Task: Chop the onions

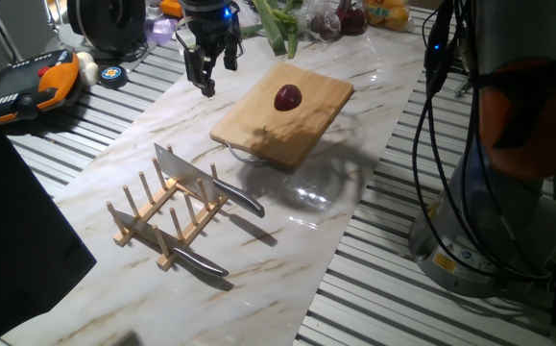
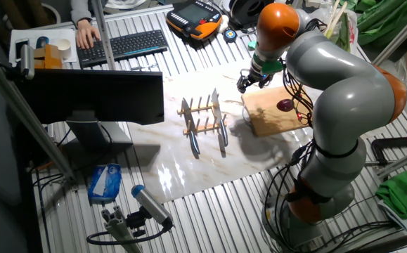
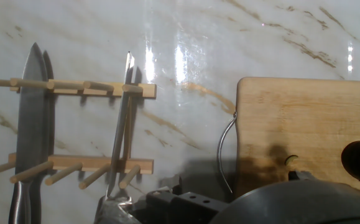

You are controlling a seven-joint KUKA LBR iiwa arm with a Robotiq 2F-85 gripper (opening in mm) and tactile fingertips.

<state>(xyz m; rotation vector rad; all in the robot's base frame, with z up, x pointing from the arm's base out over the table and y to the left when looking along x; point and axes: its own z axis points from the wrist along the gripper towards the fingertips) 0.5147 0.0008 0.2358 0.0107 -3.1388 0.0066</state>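
Gripper (image 1: 207,75) hangs above the marble tabletop (image 1: 114,183) beside the cutting board (image 1: 282,113), fingers fully parted, holding nothing. Board rests on the marble. Wooden rack (image 1: 167,216) sits well apart from the board, carrying two knives (image 1: 205,180). Onion (image 1: 288,97) lies whole on the board's middle.

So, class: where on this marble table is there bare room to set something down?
Free: the marble strip between the wooden peg rack holding two steel knives and the table's far corner, and the near corner past the rack. Crowded: the wooden chopping board carrying the dark purple-red onion.
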